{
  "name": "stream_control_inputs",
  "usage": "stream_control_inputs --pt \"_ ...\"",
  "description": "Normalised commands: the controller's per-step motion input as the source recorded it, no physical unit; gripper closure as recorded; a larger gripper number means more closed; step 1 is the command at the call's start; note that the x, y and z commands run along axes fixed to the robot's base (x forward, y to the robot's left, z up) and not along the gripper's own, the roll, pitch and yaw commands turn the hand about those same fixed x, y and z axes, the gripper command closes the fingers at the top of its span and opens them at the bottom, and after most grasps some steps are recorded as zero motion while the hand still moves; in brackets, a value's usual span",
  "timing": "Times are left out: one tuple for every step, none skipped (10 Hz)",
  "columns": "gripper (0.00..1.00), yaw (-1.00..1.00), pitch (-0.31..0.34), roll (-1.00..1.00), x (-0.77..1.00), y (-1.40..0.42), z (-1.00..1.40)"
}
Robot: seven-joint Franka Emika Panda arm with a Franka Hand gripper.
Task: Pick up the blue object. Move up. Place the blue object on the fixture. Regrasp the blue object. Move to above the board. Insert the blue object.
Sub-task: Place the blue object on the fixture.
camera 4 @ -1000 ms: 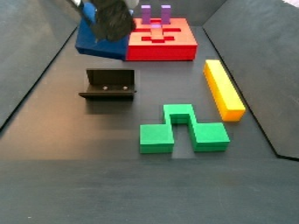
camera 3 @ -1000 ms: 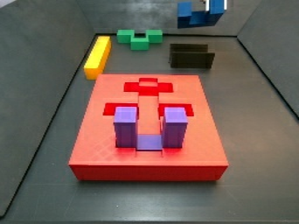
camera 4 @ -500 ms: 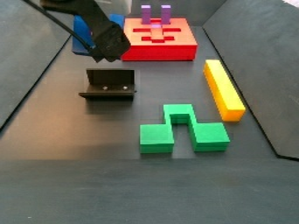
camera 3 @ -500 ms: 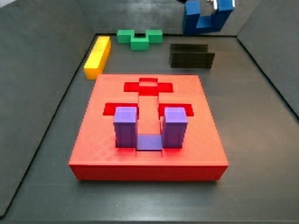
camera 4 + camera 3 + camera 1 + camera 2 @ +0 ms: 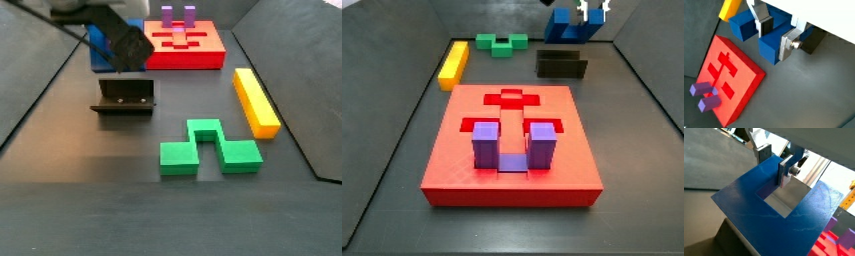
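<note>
Gripper (image 5: 777, 31) hangs above the fixture (image 5: 561, 64), clamped on one prong of the blue object (image 5: 767, 34). Block looks rigid, light, smooth-faced, so flat prong sides seem the best hold.

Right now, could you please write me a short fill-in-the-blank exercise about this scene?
1. The gripper is shut on the ____ block.
2. The purple block stands in the ____ board.
3. Beside the green block lies a ____ bar.
4. The fixture holds ____.

Missing words: blue; red; yellow; nothing
</note>
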Motion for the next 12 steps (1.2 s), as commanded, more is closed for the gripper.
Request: stream_control_inputs --pt "1.00 0.00 -0.123 -0.14 0.00 0.17 -0.37" --pt "1.00 0.00 -0.034 -0.16 0.10 0.26 -0.33" --pt "1.00 -0.03 0.000 -0.10 0.00 0.27 -0.28" --pt "1.00 -0.04 0.000 -0.11 0.05 0.28 -0.26" --pt "1.00 -0.10 0.000 -0.07 0.03 0.27 -0.24" --pt "1.00 -0.11 0.051 -0.01 0.10 0.30 -0.29" --pt "1.00 -0.11 0.000 0.00 0.00 0.17 -0.31" --pt "1.00 -0.01 0.000 -0.04 0.11 0.07 -0.29" --pt "1.00 0.00 -0.071 -0.05 0.16 0.00 -0.26" --pt "1.00 0.00 -0.040 -0.12 0.34 0.00 -0.20" --pt "1.00 0.00 -0.069 -0.08 0.28 0.00 -0.13" --pt "1.00 0.00 -0.003 -0.04 0.15 0.00 -0.11"
